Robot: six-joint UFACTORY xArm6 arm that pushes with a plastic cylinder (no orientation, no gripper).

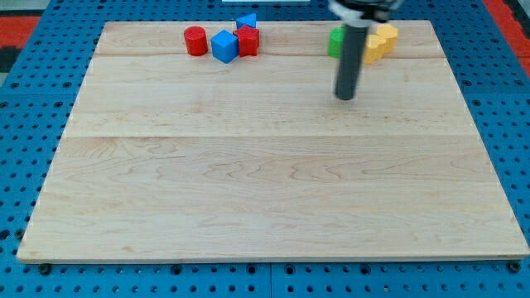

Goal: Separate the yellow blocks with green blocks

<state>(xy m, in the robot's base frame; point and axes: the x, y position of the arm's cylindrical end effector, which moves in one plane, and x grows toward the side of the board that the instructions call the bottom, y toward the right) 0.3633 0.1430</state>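
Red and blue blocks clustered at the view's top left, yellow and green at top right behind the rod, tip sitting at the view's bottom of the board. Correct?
Not quite. My tip sits near the view's top of the board, just below the green block and yellow blocks, as the camera view shows. The rest holds: red cylinder, blue cube, another red block and another blue block cluster at top left.
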